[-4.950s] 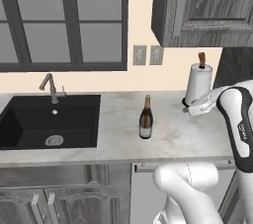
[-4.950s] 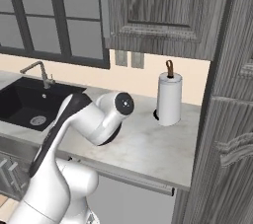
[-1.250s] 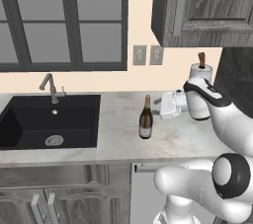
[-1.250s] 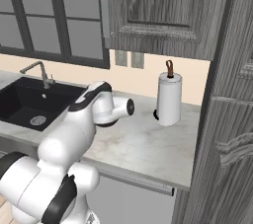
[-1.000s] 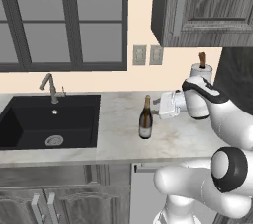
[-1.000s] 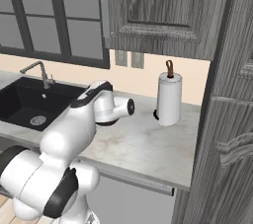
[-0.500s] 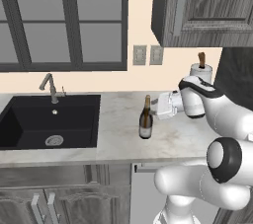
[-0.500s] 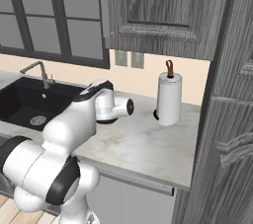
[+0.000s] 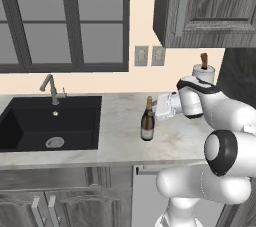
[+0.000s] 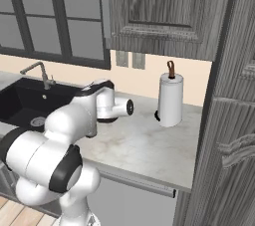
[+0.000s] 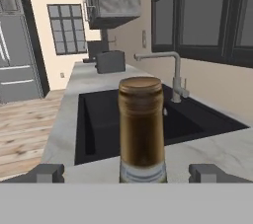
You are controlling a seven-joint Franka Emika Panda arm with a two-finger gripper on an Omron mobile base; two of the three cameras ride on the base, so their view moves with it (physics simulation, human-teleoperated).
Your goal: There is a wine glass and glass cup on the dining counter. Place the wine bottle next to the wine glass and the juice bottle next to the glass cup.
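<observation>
The wine bottle stands upright on the marble worktop, just right of the black sink, and the gripper sits level with its neck from the right, jaws spread wide and holding nothing. From the hand view the gold foil top is a little right of centre between the two fingertips. My call: slide in square, close below the foil, lift straight. Behind stand a faucet, a paper towel roll, wall outlets, dark cabinets and windows.
</observation>
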